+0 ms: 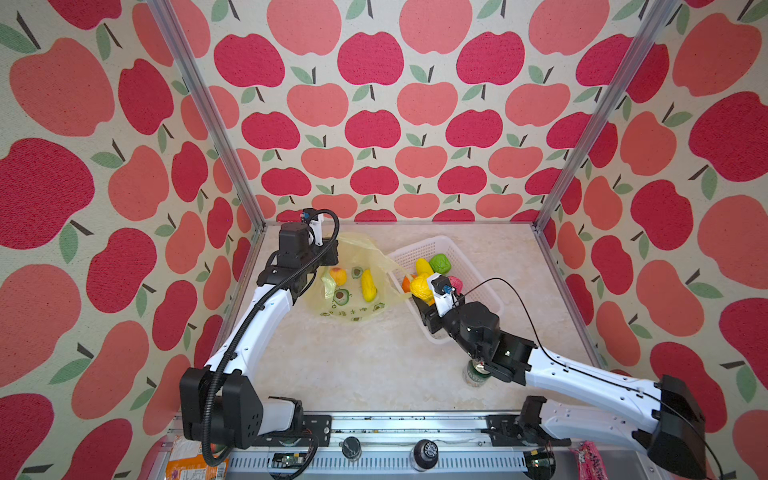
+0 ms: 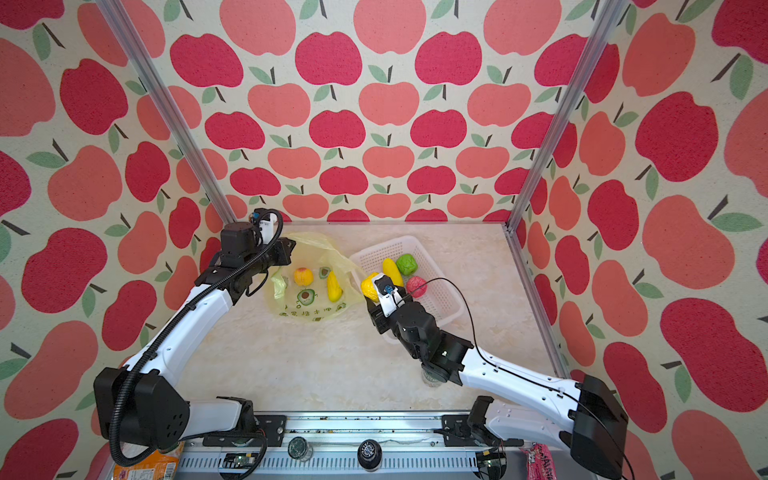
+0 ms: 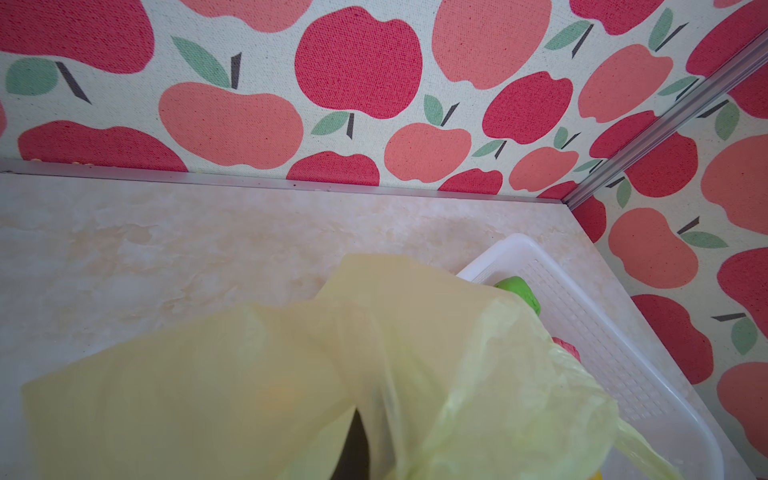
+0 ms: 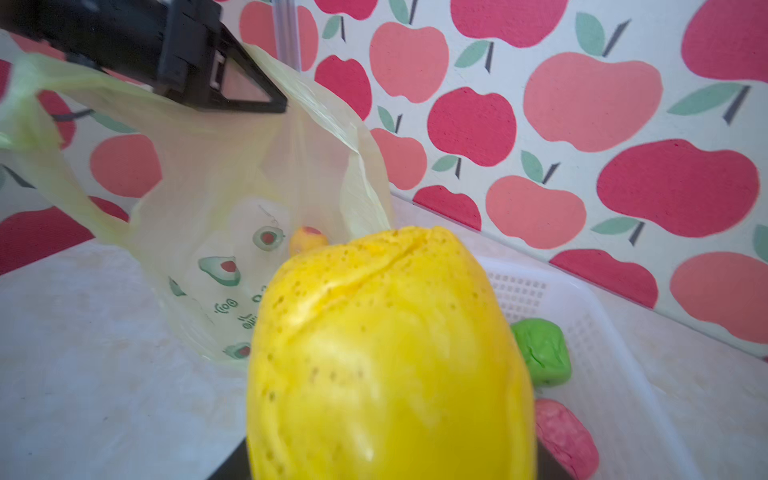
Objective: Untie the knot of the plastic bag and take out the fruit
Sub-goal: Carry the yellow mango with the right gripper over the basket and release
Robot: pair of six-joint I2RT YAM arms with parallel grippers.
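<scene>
The thin translucent yellow plastic bag (image 1: 353,293), printed with green avocados, lies near the far-left corner of the marble-patterned bench (image 1: 353,365). Its long axis runs from the far edge toward the near edge. Its mouth points up toward that corner, where the left gripper (image 1: 332,251) is clamped shut on the raised rim; the printed bottom rests flat on the bench. A loose handle strip (image 1: 398,292) trails toward the white mesh plastic basket (image 1: 415,246) just beside it.

Inside the bag lie a round peach-coloured toy fruit (image 1: 338,275) and a long yellow toy fruit (image 1: 368,285), the latter lengthwise far to near. The right gripper (image 1: 424,300) grips a large dimpled yellow toy fruit (image 4: 386,353) above the basket's near-left rim. A green toy fruit (image 1: 439,263) and a pink toy fruit (image 1: 456,283) sit in the basket.

Apple-printed fabric walls (image 1: 374,124) close three sides, with metal posts (image 1: 216,124) at the far corners. Bare bench spans the middle toward the near edge. A green drink can (image 1: 473,374) stands under the right arm.
</scene>
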